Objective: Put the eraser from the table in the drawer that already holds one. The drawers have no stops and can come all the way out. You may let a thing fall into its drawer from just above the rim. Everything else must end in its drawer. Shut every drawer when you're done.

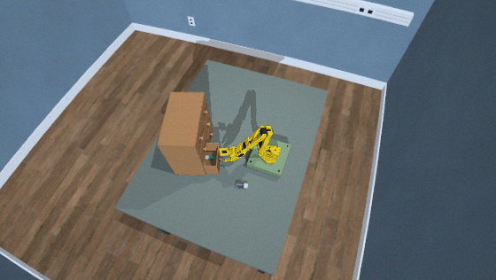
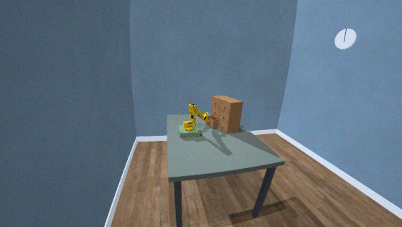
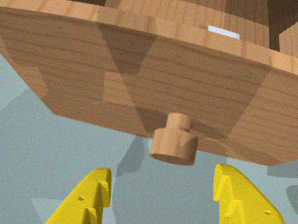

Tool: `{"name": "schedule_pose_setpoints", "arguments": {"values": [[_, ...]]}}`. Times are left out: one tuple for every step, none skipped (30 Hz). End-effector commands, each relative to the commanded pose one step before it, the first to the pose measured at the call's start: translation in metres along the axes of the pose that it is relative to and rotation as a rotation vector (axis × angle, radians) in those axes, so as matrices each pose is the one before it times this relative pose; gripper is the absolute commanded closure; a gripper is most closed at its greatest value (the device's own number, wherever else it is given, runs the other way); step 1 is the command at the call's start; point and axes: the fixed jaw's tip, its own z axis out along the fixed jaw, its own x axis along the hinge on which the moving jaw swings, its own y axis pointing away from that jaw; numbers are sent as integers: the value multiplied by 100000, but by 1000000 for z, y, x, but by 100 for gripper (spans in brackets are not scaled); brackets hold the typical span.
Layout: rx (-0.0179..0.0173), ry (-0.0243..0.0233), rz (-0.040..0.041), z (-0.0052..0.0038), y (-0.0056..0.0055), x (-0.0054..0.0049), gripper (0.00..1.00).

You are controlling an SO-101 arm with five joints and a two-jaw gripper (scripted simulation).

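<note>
The eraser (image 1: pixel 241 184), dark with a white end, lies on the table in front of the cabinet and beside the robot base. One low drawer (image 1: pixel 213 170) (image 2: pixel 212 123) (image 3: pixel 200 90) is pulled out of the cabinet. Inside it lies a white and green thing (image 1: pixel 210 157), likely an eraser; a white bit of it (image 3: pixel 223 33) shows over the rim in the wrist view. My gripper (image 1: pixel 222 156) (image 2: pixel 207 116) (image 3: pixel 162 172) is open and empty, just in front of that drawer. The drawer's round knob (image 3: pixel 172 145) is ahead of the fingertips, not between them.
The brown cabinet (image 1: pixel 183 120) (image 2: pixel 234 115) stands on the grey-green table (image 1: pixel 199 217) (image 2: pixel 215 158). Its other drawers look shut, and their knobs stick out. The robot's green base (image 1: pixel 266 170) (image 2: pixel 189 134) is opposite the cabinet front.
</note>
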Motion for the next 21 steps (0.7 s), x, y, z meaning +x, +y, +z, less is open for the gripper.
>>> {"name": "schedule_pose_setpoints", "arguments": {"values": [[-78,2031,-917,-5202,-157,-5886,79],[-12,731,-15,-1317,-50,-323,79],[-12,730,-15,-1369,-48,-292,79],[-12,731,-15,-1420,-48,-254,79],[-13,730,-15,-1471,-45,-219,79],[-13,731,-15,-1519,-45,-178,79],[-13,730,-15,-1568,-42,-140,79],[-13,731,-15,-1614,-42,-95,79],[-14,730,-15,-1661,-39,-54,79],[0,0,0,0,0,0,79],[0,0,0,0,0,0,79],[-14,731,-15,-1705,-38,-6,79],[-14,730,-14,-1749,-36,39,79],[-14,731,-15,-1790,-34,89,79],[-15,730,-14,-1832,-32,137,79],[-15,731,-14,-1870,-30,191,79],[-15,730,-14,-1909,-27,241,79],[-16,731,-14,-1944,-26,297,79],[-16,730,-14,-1980,-23,350,79],[-16,731,-14,-2012,-21,409,79],[-17,730,-14,-2044,-18,464,79]]}}
